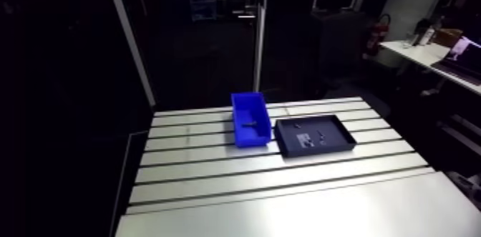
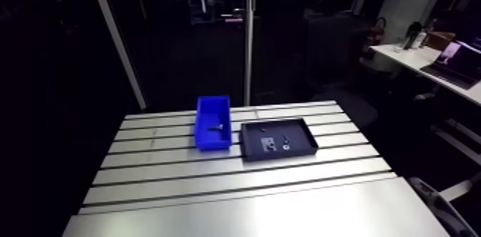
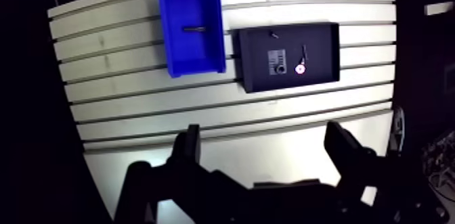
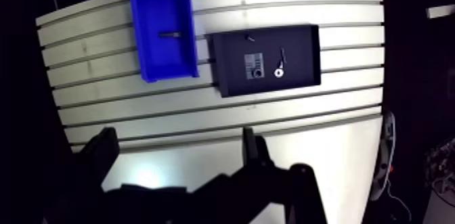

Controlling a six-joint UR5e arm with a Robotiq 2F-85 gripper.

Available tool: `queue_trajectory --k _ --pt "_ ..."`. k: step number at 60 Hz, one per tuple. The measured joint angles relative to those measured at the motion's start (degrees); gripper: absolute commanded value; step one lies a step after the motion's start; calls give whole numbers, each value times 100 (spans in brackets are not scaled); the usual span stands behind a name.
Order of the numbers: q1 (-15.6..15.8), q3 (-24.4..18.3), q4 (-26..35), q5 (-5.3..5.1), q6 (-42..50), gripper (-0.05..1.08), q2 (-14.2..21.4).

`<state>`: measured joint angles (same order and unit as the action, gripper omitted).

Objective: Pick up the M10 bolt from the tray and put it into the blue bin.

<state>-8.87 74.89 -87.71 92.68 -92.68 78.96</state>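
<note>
A blue bin [image 3: 177, 51] stands on the slotted table, and a dark bolt [image 3: 194, 29] lies inside it near the middle; it also shows in the arm view as a bolt [image 1: 248, 122]. Right beside the bin sits a black tray [image 3: 321, 40] holding a small dark screw [image 3: 302, 53], a pale washer [image 3: 299, 69] and a ribbed part [image 3: 277, 61]. My gripper [image 3: 264, 132] hangs high above the near part of the table, well short of bin and tray. It is open with nothing between its fingers. The arm view does not show it.
The aluminium table [image 1: 286, 197] stretches wide and bare in front of the bin and tray. A slanted pale post [image 1: 129, 36] rises at the table's back left and an upright post [image 1: 259, 39] stands behind the bin.
</note>
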Motion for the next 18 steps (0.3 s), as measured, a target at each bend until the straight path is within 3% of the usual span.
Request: queue_trajectory --k 18 --pt "0 33 11 0 0 1 0"
